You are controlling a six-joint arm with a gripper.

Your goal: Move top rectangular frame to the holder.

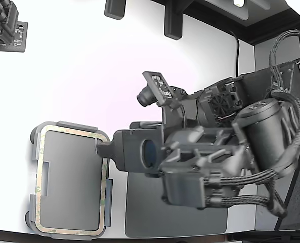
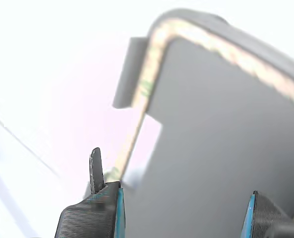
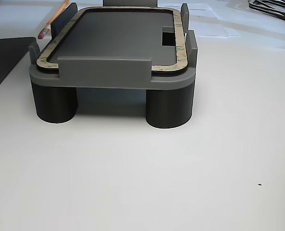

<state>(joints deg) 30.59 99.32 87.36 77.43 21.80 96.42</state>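
Inside the holder's raised tabs, frame; tool open alongside.

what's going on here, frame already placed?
Looks placed. The top rectangular frame lies flat around the rim of the holder, inside its raised edge tabs; the other view shows it seated level on the tray, which stands on dark round legs. The arm's gripper hangs beside the holder's long side opposite the notch with jaws apart, holding nothing. A dark grey mat lies on the table under the arm, on the exterior view's right of the holder.
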